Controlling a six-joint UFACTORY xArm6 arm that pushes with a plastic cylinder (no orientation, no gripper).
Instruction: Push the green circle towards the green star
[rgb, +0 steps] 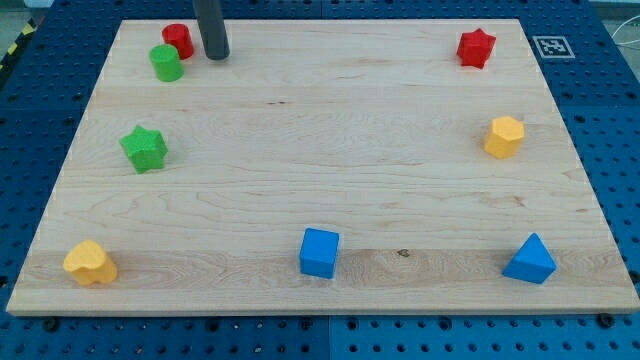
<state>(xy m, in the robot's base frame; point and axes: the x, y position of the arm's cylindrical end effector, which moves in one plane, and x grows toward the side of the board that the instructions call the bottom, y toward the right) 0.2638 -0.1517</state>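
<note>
green circle (166, 63) near the view's top left, touching the red cylinder (178, 40), well above the green star (144, 149). my tip (215, 56) just right of both (bare rod, nothing to open or close). risk: catching the red one too, or glancing the circle sideways.

rod (210, 25) cut off at top edge

Green circle (166, 63) above green star (144, 149)
</note>
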